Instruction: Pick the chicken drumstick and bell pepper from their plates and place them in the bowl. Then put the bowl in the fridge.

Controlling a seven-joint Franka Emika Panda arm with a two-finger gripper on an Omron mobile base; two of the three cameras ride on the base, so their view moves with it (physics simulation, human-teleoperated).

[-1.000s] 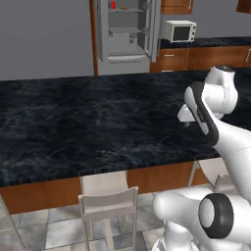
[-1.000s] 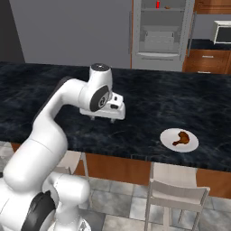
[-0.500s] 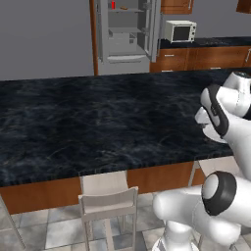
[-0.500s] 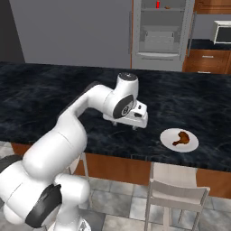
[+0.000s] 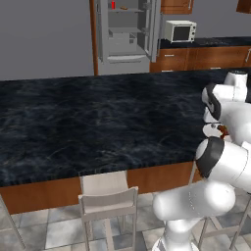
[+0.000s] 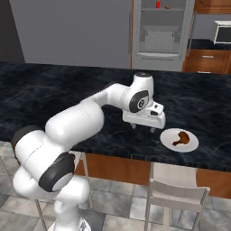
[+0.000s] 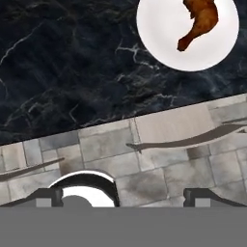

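Right base view shows the fridge (image 6: 161, 31) far behind the gripper (image 6: 143, 128), across the room, with its doors open and grey shelves inside. The black marble tabletop (image 6: 54, 90) lies under the gripper and spreads wide on both sides of it. A pale stool (image 6: 175, 198) stands on the tiled floor, below and in front of the gripper. The white plate (image 6: 179, 140) rests on the tabletop just beside the gripper, toward its right, near the front edge. The chicken drumstick (image 6: 181, 139) lies on this plate, brown and glossy. The gripper hangs above the tabletop with its fingers spread wide and holds nothing.
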